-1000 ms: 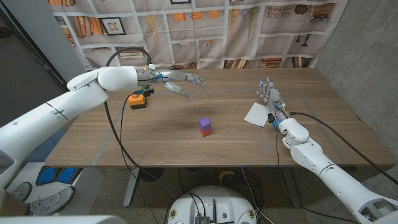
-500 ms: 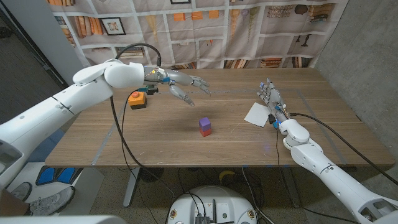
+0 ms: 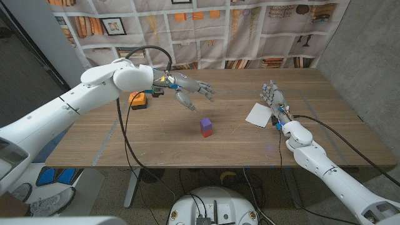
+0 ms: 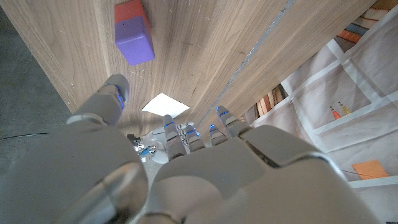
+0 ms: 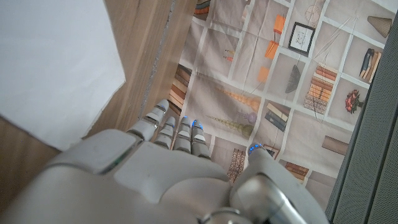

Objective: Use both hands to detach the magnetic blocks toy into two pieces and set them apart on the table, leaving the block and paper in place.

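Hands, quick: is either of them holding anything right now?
Left hand: open, fingers spread in the air beyond the purple-and-red toy, holding nothing.
Right hand: open, fingers straight beside the white paper, holding nothing.

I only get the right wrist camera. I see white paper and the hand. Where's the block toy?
Observer: The purple-and-red magnetic blocks toy stands mid-table, on the robot's left of the paper.
Operator: Is a hand holding it?
Observer: No. The left hand hovers beyond it, fingers spread, holding nothing.
Operator: Anything else there?
Observer: An orange block sits farther left, partly behind the left arm.
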Tool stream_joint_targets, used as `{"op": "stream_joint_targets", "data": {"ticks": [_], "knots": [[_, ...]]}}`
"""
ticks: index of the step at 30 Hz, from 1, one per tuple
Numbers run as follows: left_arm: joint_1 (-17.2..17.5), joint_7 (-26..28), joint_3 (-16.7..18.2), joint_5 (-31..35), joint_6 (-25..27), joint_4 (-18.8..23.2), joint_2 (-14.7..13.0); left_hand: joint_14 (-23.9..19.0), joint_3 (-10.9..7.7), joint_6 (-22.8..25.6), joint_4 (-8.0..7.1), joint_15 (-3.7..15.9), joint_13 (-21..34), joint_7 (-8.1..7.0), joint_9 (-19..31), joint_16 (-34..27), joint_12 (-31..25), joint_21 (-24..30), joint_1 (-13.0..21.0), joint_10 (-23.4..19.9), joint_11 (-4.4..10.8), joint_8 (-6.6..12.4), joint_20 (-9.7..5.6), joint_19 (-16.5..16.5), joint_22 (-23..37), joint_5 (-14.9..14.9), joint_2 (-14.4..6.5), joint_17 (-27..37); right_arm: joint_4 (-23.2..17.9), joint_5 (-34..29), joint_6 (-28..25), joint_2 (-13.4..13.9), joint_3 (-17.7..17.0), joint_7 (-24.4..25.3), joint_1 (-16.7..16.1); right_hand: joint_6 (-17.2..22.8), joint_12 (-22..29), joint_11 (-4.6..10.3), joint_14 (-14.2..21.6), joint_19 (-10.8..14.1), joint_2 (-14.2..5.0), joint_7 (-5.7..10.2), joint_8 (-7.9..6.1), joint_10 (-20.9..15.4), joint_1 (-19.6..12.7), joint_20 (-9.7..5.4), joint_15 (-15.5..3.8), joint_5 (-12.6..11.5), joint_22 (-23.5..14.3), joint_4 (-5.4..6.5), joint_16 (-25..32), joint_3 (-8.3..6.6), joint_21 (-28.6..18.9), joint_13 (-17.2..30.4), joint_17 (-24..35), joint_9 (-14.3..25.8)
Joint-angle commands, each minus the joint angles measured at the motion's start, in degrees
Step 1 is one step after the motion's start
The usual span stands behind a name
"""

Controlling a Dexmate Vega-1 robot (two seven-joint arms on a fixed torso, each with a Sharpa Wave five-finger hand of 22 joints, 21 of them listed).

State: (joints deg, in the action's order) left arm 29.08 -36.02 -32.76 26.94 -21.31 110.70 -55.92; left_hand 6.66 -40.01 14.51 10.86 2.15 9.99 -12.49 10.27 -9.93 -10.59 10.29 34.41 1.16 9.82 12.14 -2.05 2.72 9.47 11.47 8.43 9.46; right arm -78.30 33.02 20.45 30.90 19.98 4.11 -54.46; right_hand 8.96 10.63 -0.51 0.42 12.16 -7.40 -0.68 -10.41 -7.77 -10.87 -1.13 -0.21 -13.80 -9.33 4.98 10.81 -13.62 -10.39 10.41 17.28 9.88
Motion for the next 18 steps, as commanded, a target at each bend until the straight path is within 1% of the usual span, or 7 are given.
{"op": "stream_joint_targets", "data": {"ticks": [1,2,5,7,11,16,18], "knots": [[1.62,0.07,-1.60,8.59,1.21,4.50,1.91,0.40,0.18,-0.55,-0.11,4.76,0.11,0.23,0.29,-0.10,0.02,0.02,0.85,0.81,0.04,-0.25,-5.96,-0.35,0.16,0.32,0.10,0.21,1.00,0.96,0.77,-0.03,-0.27,-1.10,0.03,-0.03,0.09,-0.17,-0.08,-0.18,-0.30,0.33,-0.16,-0.01,0.22,-0.22,0.08,-0.39,-0.21,0.02,0.42,-0.27,-0.22,0.05,0.08,0.15],[1.67,0.21,-1.74,9.53,1.12,4.69,1.97,0.45,0.24,-0.88,-0.12,4.68,0.11,0.32,0.29,-0.09,0.02,0.02,1.01,0.92,0.19,-0.37,-5.89,-0.43,0.16,0.32,0.13,0.21,1.06,0.98,0.74,-0.02,-0.26,-1.14,0.06,-0.03,0.08,-0.13,-0.11,-0.18,-0.29,0.35,-0.16,0.01,0.24,-0.17,0.01,-0.38,-0.21,0.02,0.42,-0.28,-0.22,0.05,0.06,0.15],[2.72,1.56,-1.57,11.42,1.49,5.19,2.08,0.49,0.33,-1.25,-0.14,4.43,0.11,0.30,0.29,-0.09,0.00,0.03,1.24,1.02,0.03,-0.49,-5.77,-0.52,0.16,0.32,0.17,0.21,1.27,1.07,0.88,-0.11,-0.30,-1.19,0.09,-0.04,0.07,-0.09,-0.08,-0.19,-0.28,0.35,-0.16,0.07,0.27,-0.14,0.05,-0.37,-0.21,0.01,0.45,-0.31,-0.22,0.05,0.01,0.15],[2.88,1.28,-1.84,13.00,1.80,5.71,2.21,0.44,0.37,-1.52,-0.14,4.37,0.11,0.35,0.29,-0.12,-0.02,0.05,1.36,1.02,0.02,-0.58,-5.73,-0.53,0.15,0.32,0.18,0.21,1.40,1.11,0.99,-0.18,-0.34,-1.20,0.09,-0.08,0.07,-0.15,-0.09,-0.19,-0.27,0.37,-0.15,0.07,0.30,-0.15,0.11,-0.36,-0.21,0.01,0.46,-0.33,-0.22,0.05,-0.03,0.15],[3.90,3.03,-1.90,16.47,1.60,6.52,2.16,0.38,0.45,-1.78,-0.16,4.25,0.11,0.58,0.30,-0.15,-0.03,0.06,1.56,1.12,-0.02,-0.64,-5.68,-0.59,0.15,0.32,0.20,0.21,1.46,1.25,1.12,-0.20,-0.42,-1.20,-0.07,-0.09,0.05,-0.12,-0.08,-0.19,-0.26,0.42,-0.15,0.14,0.34,-0.13,0.14,-0.34,-0.21,0.00,0.48,-0.36,-0.23,0.05,-0.10,0.15],[4.91,4.87,-1.91,18.62,1.48,6.56,2.64,0.31,0.53,-1.86,-0.17,4.15,0.11,0.69,0.30,-0.17,-0.03,0.09,1.80,1.28,-0.07,-0.62,-5.60,-0.62,0.15,0.33,0.21,0.21,1.46,1.38,1.11,-0.19,-0.48,-1.20,-0.23,-0.12,0.09,-0.12,-0.06,-0.19,-0.25,0.50,-0.15,0.08,0.43,-0.14,0.15,-0.32,-0.21,0.01,0.52,-0.40,-0.24,0.04,-0.19,0.15],[5.16,4.55,-1.99,18.57,1.86,6.46,2.98,0.26,0.57,-2.04,-0.18,4.13,0.11,0.74,0.30,-0.19,-0.04,0.13,1.90,1.29,-0.02,-0.67,-5.58,-0.56,0.15,0.33,0.21,0.21,1.42,1.43,1.05,-0.12,-0.52,-1.21,-0.28,-0.15,0.09,-0.04,-0.05,-0.20,-0.26,0.52,-0.14,0.09,0.47,-0.14,0.17,-0.31,-0.21,0.01,0.54,-0.43,-0.24,0.04,-0.23,0.15]]}}
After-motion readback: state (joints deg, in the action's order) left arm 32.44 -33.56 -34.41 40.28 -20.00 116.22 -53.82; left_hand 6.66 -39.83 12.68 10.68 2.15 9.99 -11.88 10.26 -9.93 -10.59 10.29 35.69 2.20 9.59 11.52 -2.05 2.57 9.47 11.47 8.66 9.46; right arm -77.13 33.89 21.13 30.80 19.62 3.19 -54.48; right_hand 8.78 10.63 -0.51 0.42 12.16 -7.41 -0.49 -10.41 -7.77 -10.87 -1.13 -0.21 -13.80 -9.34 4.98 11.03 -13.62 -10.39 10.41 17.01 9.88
